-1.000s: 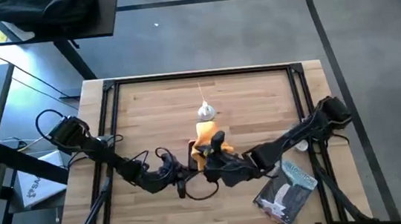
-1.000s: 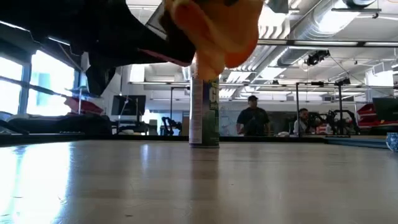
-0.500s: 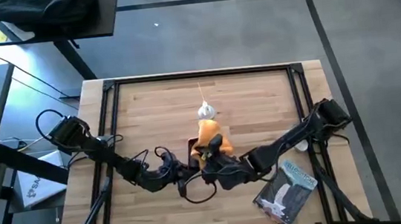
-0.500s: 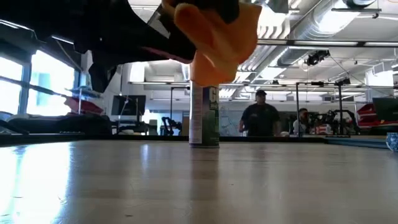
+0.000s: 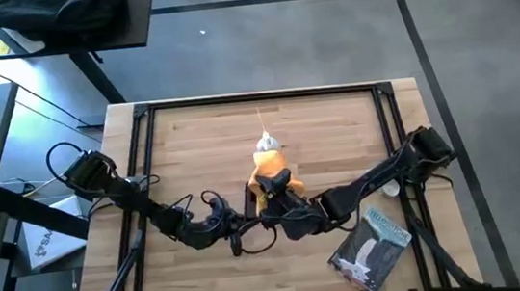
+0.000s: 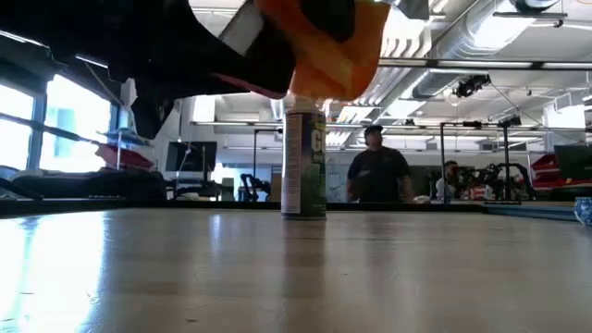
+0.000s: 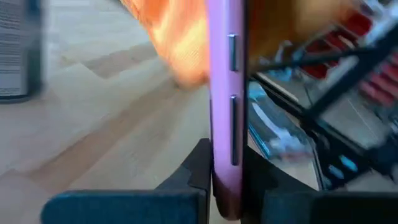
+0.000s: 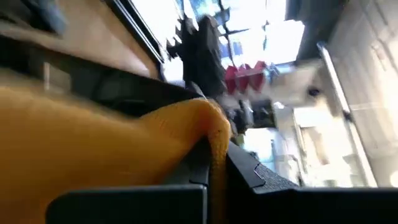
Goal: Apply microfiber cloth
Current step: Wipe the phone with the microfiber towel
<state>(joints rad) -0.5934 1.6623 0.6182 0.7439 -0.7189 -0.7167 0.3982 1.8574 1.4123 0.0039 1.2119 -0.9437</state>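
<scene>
Both arms meet mid-surface, cloth against phone.
High: wooden surface (image 5: 336, 128); left gripper (image 5: 247, 226) clamps pink-edged phone (image 7: 225, 106); right gripper (image 5: 269, 209) pinches microfiber cloth (image 5: 270, 175) beside spray can (image 6: 303, 162). Low: person (image 6: 377, 176) in room behind.

Microfiber cloth (image 6: 328, 51) now higher up.

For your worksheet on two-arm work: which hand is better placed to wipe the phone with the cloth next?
The right hand: it already pinches the cloth against the phone, which the left hand grips edge-on.
</scene>
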